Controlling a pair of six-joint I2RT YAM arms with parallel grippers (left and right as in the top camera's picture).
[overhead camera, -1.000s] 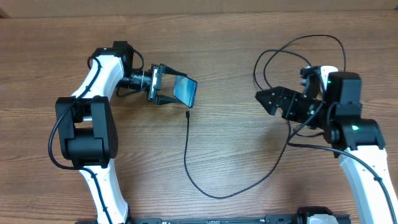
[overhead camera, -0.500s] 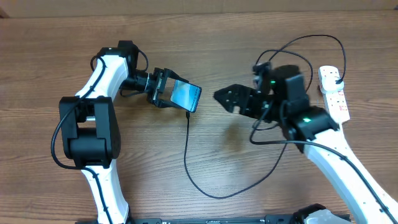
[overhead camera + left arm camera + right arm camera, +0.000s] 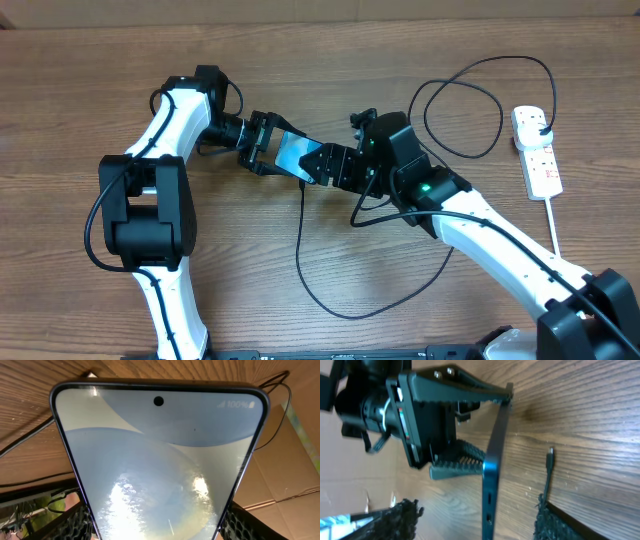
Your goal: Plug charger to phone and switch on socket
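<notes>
Since a second before, the phone (image 3: 296, 153) had been carried slightly toward mid-table, and the right gripper (image 3: 322, 165) had swung across from the socket (image 3: 538, 150) side to meet it. It was held off the wood, tilted, by the left gripper (image 3: 277, 150), clamped across its width by the long side edges. I judged it rigid, slick glass, safest held as it was. The charger (image 3: 300, 250) lay slack on the table (image 3: 100, 60), its connector tip (image 3: 550, 457) just below the phone, apart from it. That cable looked thin and limp, so the stiff tip seemed the only sensible hold. The right gripper was partly open and closing, with the phone's free end already between its jaws.
</notes>
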